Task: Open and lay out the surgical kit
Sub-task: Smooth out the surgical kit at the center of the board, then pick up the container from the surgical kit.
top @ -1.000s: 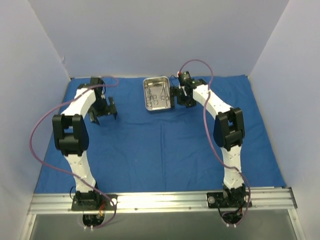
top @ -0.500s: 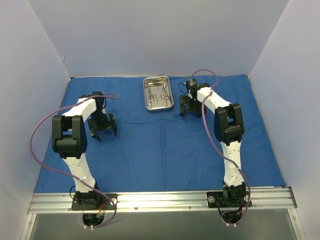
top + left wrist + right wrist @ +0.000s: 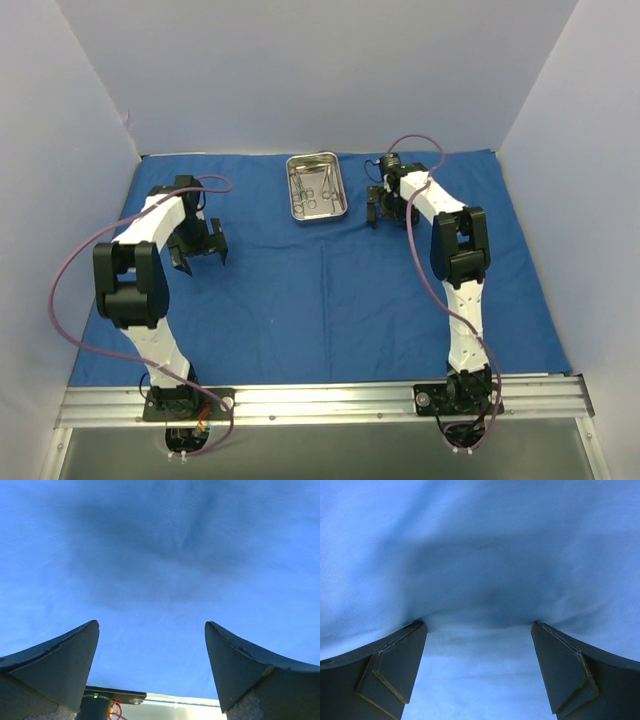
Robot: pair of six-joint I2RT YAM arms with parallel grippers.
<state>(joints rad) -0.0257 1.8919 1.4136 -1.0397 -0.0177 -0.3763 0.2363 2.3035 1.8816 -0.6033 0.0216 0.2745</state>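
My left gripper [image 3: 200,254] hangs over the left part of the blue cloth [image 3: 330,290], which lies spread flat across the table with its far edge near the back wall [image 3: 320,70]. In my left wrist view the gripper [image 3: 151,623] has its two dark fingers [image 3: 60,665] wide apart, with cloth and, at the bottom, some of the metal rail and a black arm base showing between them. The fabric below looks smooth, with my own shadow on it.

My right gripper [image 3: 385,213] is low over the cloth, just beside the right side of the steel tray [image 3: 311,157] and apart from it. In my right wrist view this gripper [image 3: 479,623] also has its fingers [image 3: 565,675] spread wide, with nothing caught between them. A soft ripple of cloth rises just ahead of the tips; whether the fingers touch the fabric I cannot tell.

The tray sits on the cloth at the far middle of the table, between my two arms and nearer my right one. Inside it lie the slim silver instruments [image 3: 312,190], ring handles among them, too small from above to count. Purple cables [image 3: 70,280] loop from both my arms, whose bases are bolted to the metal rail [image 3: 320,402] at the near edge.
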